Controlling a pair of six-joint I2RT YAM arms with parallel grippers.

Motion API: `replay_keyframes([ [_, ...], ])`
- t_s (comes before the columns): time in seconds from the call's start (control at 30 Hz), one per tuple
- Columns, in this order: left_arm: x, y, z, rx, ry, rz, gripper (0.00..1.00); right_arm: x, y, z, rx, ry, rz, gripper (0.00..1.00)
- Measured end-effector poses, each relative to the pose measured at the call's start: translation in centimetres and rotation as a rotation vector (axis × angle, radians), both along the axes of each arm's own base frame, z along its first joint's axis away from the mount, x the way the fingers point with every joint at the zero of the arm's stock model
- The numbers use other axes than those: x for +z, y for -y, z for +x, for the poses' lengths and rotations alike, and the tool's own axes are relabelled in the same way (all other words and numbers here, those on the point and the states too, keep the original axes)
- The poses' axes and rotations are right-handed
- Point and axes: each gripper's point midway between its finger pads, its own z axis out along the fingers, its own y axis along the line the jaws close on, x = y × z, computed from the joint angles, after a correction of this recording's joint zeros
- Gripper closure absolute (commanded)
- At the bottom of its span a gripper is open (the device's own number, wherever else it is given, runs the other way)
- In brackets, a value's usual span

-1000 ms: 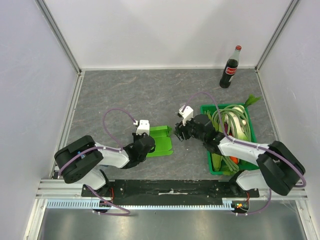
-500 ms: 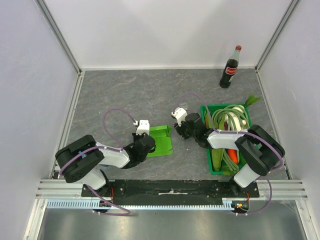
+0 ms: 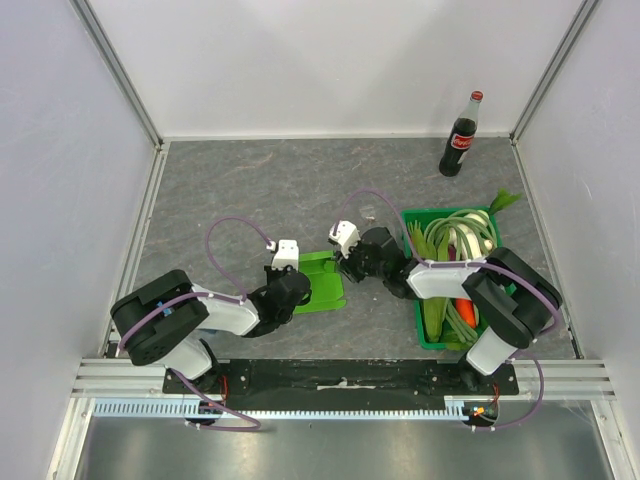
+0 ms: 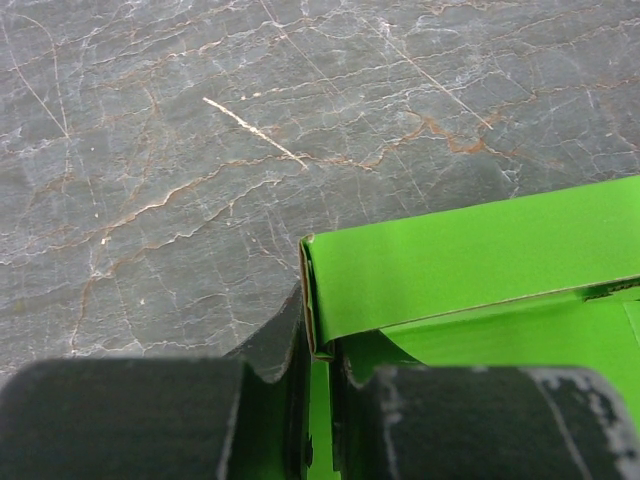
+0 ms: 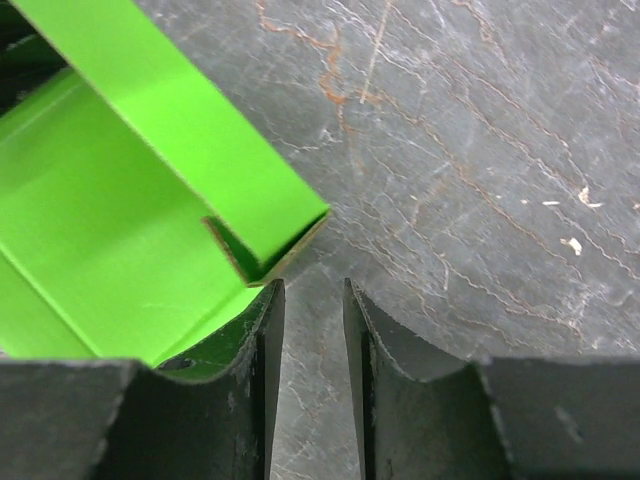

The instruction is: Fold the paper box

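The lime-green paper box (image 3: 325,284) lies flat on the grey table with one wall folded upright at its far edge. My left gripper (image 3: 297,291) is shut on the box's left corner; in the left wrist view the card (image 4: 470,260) stands pinched between the fingers of the left gripper (image 4: 320,400). My right gripper (image 3: 346,264) sits at the box's right far corner. In the right wrist view the right gripper (image 5: 313,310) shows a narrow gap with only bare table in it. The folded corner of the box (image 5: 150,200) hangs just off its left finger (image 5: 262,330).
A green crate (image 3: 503,262) of vegetables stands to the right, under the right arm. A cola bottle (image 3: 460,138) stands at the back right. White walls and metal rails enclose the table.
The right gripper has slid left from near the crate to the box's right corner, and its jaws have narrowed. The left gripper and the box have stayed put.
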Motion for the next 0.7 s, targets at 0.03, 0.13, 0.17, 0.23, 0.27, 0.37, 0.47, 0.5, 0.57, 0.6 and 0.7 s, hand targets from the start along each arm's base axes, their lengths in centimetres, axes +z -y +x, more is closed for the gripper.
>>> replay_keyframes([
  [0.03,0.0,0.0,0.0,0.002,0.001,0.001,0.98,0.1,-0.2,-0.2,0.008,0.001,0.004,0.64],
  [0.13,0.0,-0.2,0.0,0.008,0.004,0.004,0.98,0.4,-0.7,-0.6,0.028,0.002,0.014,0.65],
  [0.17,0.0,-0.2,0.0,0.008,0.004,0.005,0.98,0.4,-0.8,-0.7,0.033,0.001,0.015,0.65],
  [0.23,0.0,-0.2,0.0,0.008,0.004,0.005,0.98,0.5,-1.1,-0.9,0.045,-0.001,0.026,0.65],
  [0.27,0.0,-0.2,0.0,0.008,0.004,0.005,0.98,0.7,-1.4,-1.0,0.051,-0.001,0.037,0.65],
  [0.37,0.0,-0.2,0.0,0.009,0.004,0.005,0.98,1.1,-1.9,-1.2,0.054,0.011,0.051,0.71],
  [0.47,0.0,-0.3,0.1,0.013,0.005,0.008,0.98,1.2,-2.0,-0.9,0.019,0.038,0.040,0.79],
  [0.5,0.0,-0.3,0.1,0.013,0.005,0.008,0.98,1.3,-2.0,-0.9,0.019,0.038,0.040,0.79],
  [0.57,0.0,-0.3,0.1,0.014,0.005,0.008,0.98,1.3,-2.1,-0.7,-0.011,0.053,0.035,0.76],
  [0.6,0.1,-0.3,0.1,0.014,0.005,0.008,0.98,1.4,-2.1,-0.7,-0.025,0.061,0.031,0.76],
  [0.7,0.1,-0.4,0.0,0.017,0.004,0.006,0.98,1.4,-2.4,-0.7,-0.081,0.092,0.028,0.76],
])
